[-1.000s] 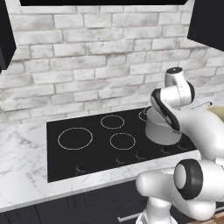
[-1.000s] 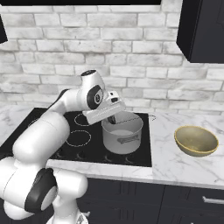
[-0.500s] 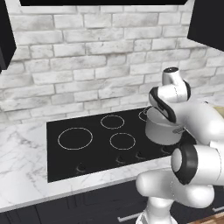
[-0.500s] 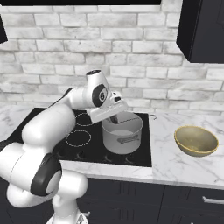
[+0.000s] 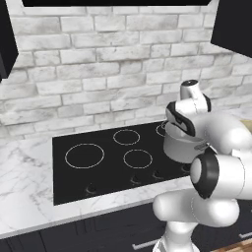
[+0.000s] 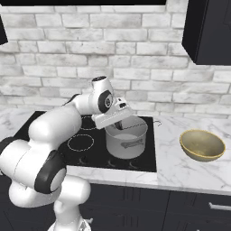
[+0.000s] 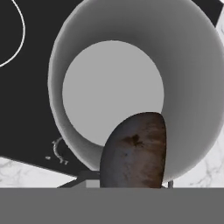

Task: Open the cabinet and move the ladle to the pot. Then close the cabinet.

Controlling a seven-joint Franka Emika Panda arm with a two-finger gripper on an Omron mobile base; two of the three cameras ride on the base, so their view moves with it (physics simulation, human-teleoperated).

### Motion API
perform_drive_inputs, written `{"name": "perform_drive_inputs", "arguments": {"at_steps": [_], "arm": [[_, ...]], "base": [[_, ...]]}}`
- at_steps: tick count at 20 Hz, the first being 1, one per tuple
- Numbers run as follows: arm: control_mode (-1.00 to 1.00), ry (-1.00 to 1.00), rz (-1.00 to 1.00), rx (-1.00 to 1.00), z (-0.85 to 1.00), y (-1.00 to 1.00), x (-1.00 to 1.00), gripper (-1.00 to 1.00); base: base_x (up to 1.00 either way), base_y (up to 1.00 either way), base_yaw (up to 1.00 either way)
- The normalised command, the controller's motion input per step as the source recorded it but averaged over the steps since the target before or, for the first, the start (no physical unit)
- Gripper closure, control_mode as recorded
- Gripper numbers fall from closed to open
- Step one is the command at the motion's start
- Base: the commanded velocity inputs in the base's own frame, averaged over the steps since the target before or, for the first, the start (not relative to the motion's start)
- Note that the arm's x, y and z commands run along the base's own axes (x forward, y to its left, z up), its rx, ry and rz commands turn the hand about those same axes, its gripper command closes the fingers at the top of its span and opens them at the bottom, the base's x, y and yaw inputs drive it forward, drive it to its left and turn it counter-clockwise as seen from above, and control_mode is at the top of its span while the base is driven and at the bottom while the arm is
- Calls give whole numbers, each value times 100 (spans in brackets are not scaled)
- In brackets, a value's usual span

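I am holding the ladle (image 7: pixel 134 151) over the pot (image 6: pixel 127 138), my gripper (image 6: pixel 118 125) clenched on its handle just above the pot's rim. From the hand view the ladle's bowl is showing as a dark, mottled brown oval, hanging inside the pot's mouth and covering part of the near wall. The pot (image 7: pixel 131 83) is looking round and silver-grey, with smooth walls and a pale flat bottom with nothing lying on it.

The pot (image 5: pixel 180 146) is sitting on the right side of the black cooktop (image 5: pixel 106 162), which is carrying thin white burner rings and a row of small knobs along its front edge. The cooktop is lying flush in a white marble counter (image 6: pixel 189 169), backed by a wall of whitewashed brick (image 5: pixel 98 74).

A black wall cabinet (image 6: pixel 208 31) is hanging at the upper right of the right base view; whether its doors are open I cannot tell. A tan bowl (image 6: pixel 202 145) is resting on the counter to the right of the cooktop, well apart from the pot. Black base drawers (image 6: pixel 180 207) are running beneath the counter. My own arm is crossing in front of the pot in the left base view, hiding part of it.
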Motion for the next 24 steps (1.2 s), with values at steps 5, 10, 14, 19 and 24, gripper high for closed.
{"name": "perform_drive_inputs", "arguments": {"at_steps": [5,10,14,19,24], "arm": [[-100,1,0,0,-19,0,2,100],[-100,2,0,0,-13,0,4,100],[-100,1,0,0,-13,0,3,100],[-100,2,0,0,-16,0,5,100],[-100,3,0,0,-17,0,7,100]], "base": [[0,0,0],[0,0,0],[0,0,0],[0,0,0],[0,0,0]]}}
